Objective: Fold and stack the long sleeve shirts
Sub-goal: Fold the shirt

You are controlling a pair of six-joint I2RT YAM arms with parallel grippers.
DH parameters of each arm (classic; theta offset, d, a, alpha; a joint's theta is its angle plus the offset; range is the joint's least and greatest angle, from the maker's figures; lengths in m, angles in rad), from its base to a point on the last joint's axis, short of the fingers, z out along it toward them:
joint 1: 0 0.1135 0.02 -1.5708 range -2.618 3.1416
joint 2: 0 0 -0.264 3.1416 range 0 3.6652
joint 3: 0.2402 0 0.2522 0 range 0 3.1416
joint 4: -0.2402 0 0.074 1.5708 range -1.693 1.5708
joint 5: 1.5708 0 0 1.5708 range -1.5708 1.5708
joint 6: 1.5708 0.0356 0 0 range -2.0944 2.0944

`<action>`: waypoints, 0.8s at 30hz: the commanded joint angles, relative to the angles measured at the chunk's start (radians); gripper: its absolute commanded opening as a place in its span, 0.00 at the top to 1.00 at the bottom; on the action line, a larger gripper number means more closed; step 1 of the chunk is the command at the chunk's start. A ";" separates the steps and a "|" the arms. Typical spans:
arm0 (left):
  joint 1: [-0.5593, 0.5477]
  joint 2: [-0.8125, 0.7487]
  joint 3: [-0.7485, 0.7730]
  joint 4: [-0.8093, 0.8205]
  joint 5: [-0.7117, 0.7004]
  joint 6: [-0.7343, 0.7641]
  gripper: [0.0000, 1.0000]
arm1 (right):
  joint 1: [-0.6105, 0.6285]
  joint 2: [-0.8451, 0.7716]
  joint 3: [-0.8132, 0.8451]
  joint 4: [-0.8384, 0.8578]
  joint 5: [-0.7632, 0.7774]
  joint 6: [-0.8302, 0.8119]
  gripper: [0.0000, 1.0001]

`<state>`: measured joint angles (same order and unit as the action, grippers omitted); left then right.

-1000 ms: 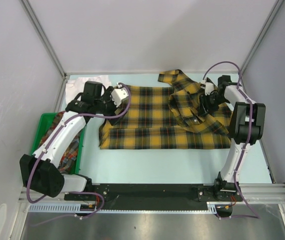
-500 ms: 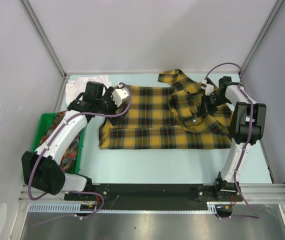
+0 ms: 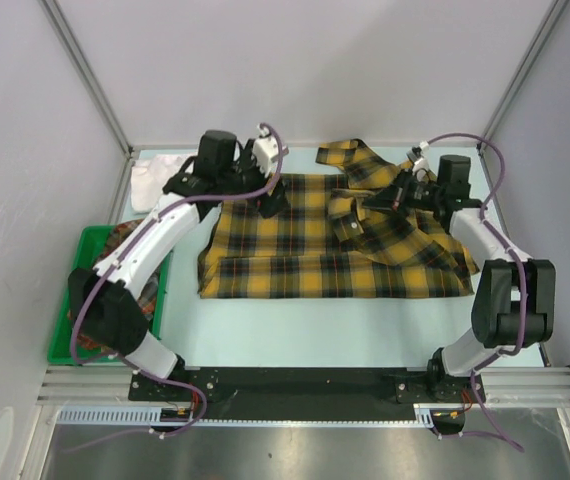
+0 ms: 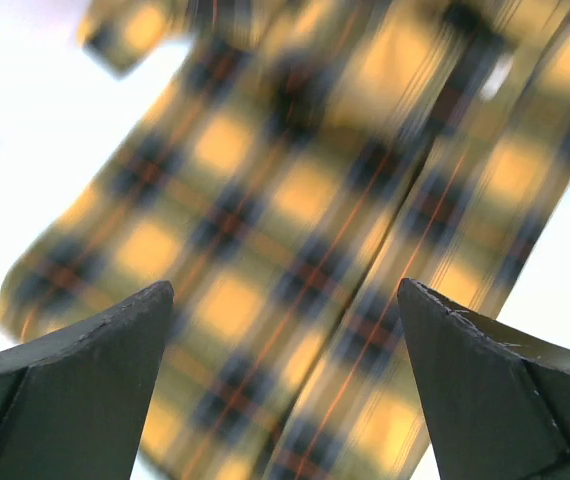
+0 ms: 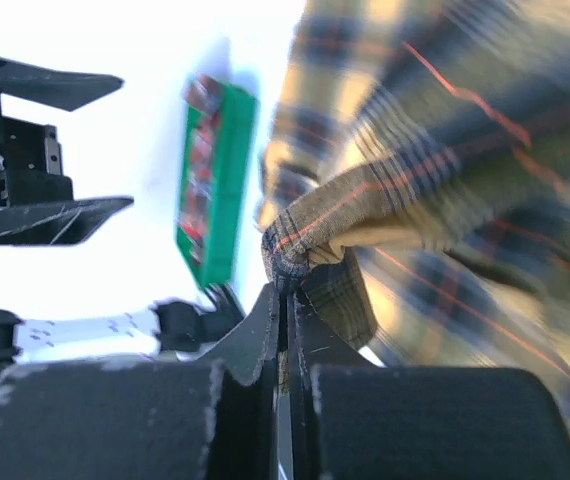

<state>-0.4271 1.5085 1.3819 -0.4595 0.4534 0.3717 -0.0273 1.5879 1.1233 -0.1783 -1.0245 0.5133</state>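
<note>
One green bin (image 3: 90,240) seems to hold plaid cloth (image 3: 155,295); right claw (image 5: 283,285) pinches yellow shirt (image 3: 305,240), left claw (image 4: 285,300) gapes.

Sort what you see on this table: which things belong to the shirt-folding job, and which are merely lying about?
Job: yellow plaid shirt, pinched by the right gripper; white shirt; red plaid shirt.
Lying about: green bin, holding the red plaid shirt.

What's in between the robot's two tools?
Only the yellow-and-black plaid shirt lies between the left tool and the right tool, as the top view shows.
</note>
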 commanded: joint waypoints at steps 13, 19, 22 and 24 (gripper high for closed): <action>-0.277 0.160 0.177 0.271 -0.226 -0.001 0.01 | 0.216 -0.101 -0.057 0.652 0.329 0.448 1.00; -0.280 0.199 0.164 0.363 -0.232 -0.014 0.00 | 0.240 -0.108 -0.080 0.712 0.368 0.478 1.00; -0.282 0.232 0.180 0.367 -0.307 -0.011 0.03 | 0.247 -0.108 -0.082 0.720 0.377 0.490 1.00; -0.282 0.249 0.192 0.372 -0.347 -0.004 0.13 | 0.251 -0.109 -0.083 0.718 0.379 0.493 1.00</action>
<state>-0.7101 1.7351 1.5391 -0.1493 0.2035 0.3504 0.2134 1.5200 1.0378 0.4477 -0.6815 0.9813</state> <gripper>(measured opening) 0.958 0.019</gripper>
